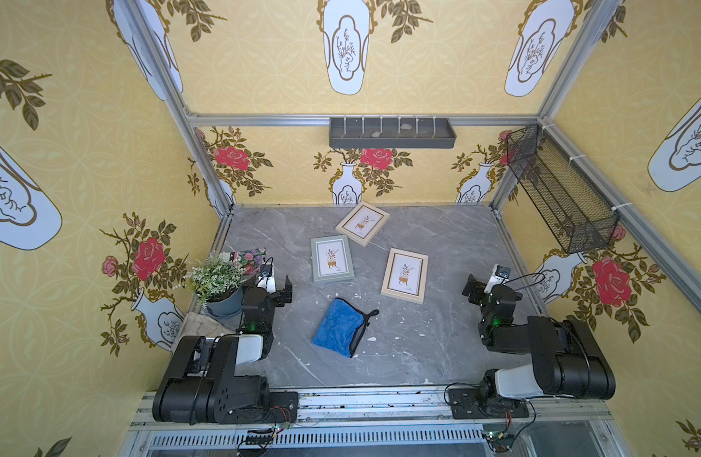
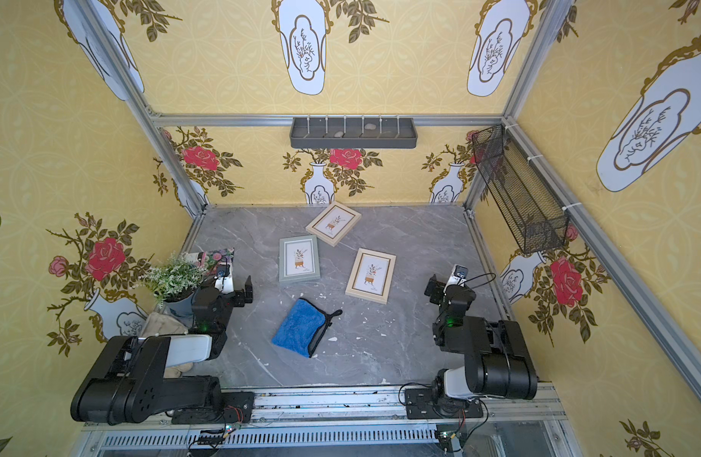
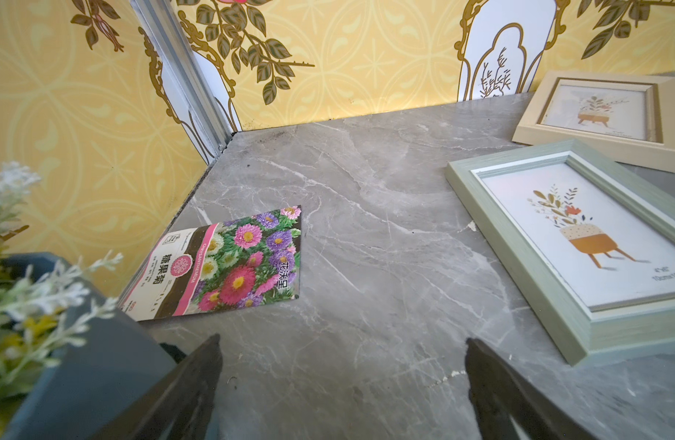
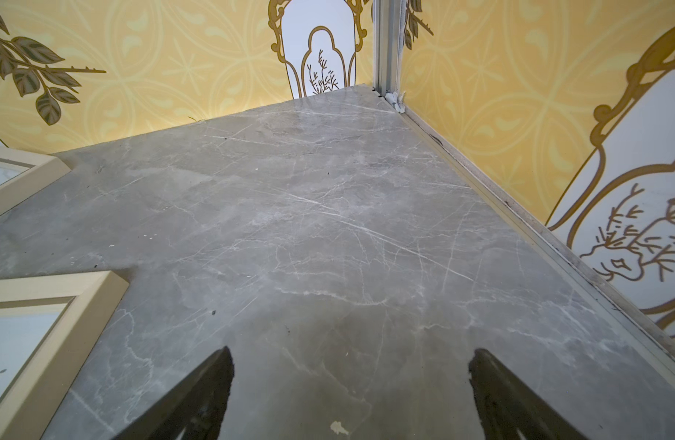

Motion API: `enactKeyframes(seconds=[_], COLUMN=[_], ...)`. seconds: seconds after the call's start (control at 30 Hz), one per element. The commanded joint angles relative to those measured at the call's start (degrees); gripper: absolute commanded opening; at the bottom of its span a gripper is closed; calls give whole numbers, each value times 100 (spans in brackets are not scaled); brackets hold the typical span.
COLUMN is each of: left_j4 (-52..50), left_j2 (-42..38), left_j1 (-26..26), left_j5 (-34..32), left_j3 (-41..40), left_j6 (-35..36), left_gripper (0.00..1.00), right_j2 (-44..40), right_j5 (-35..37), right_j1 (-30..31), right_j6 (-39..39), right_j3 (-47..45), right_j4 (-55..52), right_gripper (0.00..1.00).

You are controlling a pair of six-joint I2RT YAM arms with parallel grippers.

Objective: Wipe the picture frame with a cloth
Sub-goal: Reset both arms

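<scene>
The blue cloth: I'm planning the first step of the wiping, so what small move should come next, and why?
Probably swing the left claw over the cloth and lower onto it. Both claws stand open and empty, the cloth lies untouched on the table, and it looks nearer the left claw than the right claw.
</scene>
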Motion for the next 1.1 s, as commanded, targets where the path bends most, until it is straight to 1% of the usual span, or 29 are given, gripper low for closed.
enactKeyframes(seconds=[0.0,0.17,0.3,0.4,0.47,0.5,0.53,0.6,0.63,0.67,0.73,0.87,1.07], left_j4=[171,164,167,186,-103,-117,-24,120,344,429,275,157,161], left_j2=[-12,-30,-62,-358,-747,-746,-551,-119,-31,-22,-65,-22,-44], left_j1=[-6,-10,-11,-35,-38,-29,-36,-37,-37,-39,-35,-39,-35], left_j5=[69,84,103,391,487,411,350,325,283,257,224,51,60], left_j3=[-38,-49,-62,-234,-333,-328,-266,-93,-136,-168,-128,-36,-53], left_j6=[80,94,106,14,-37,-53,-24,78,117,113,106,97,101], left_gripper=[100,100,100,100,100,100,100,100,100,100,100,100,100], right_j2=[51,-12,-50,-115,-353,-443,-410,-221,-61,45,-42,-63,-49], right_j5=[-303,-320,-48,30,-206,-315,-326,-231,-151,-134,-113,1,58], right_j1=[-82,-100,11,47,94,82,78,73,68,52,11,-64,-59], right_j6=[-21,-15,-52,-68,-200,-229,-228,-206,-166,-139,-53,61,81], right_j3=[71,48,-25,-76,-287,-352,-347,-227,-149,-101,-63,-74,-25], right_j4=[164,151,243,314,487,512,541,487,491,568,345,324,242], right_gripper=[98,97,97,97,97,98,97,97,98,98,98,97,98])
